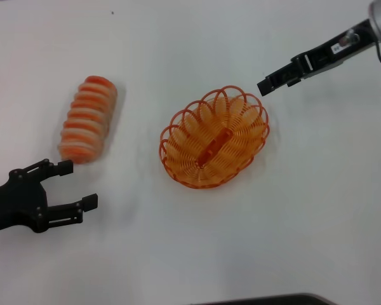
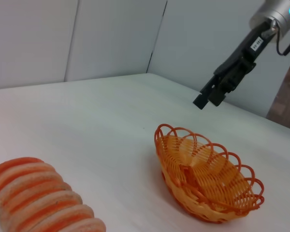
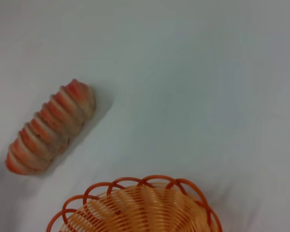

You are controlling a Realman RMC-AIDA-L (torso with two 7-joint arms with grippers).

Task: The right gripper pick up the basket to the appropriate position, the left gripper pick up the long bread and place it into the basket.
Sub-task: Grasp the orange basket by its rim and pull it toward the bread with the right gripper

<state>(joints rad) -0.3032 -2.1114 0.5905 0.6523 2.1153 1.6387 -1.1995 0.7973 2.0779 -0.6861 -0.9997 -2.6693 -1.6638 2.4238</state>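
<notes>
Looking down from the head view: basket (image 1: 214,138), empty, upright on the white table (image 1: 178,254). Long bread (image 1: 87,119) lies well to the basket's left, apart from it. Left gripper (image 1: 78,185) sits just below the bread, fingers spread wide, holding nothing. Right gripper (image 1: 270,81) hangs just off the basket's upper-right rim; it is open.

Left wrist view: bread (image 2: 38,199), basket (image 2: 208,179), right gripper (image 2: 210,96) raised beyond the basket.

Right wrist view: basket rim (image 3: 135,203), bread (image 3: 50,126) beyond it.

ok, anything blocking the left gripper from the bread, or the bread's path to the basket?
Nothing visible. The left gripper is open beside the long bread, and only bare table lies between it and the empty basket.
</notes>
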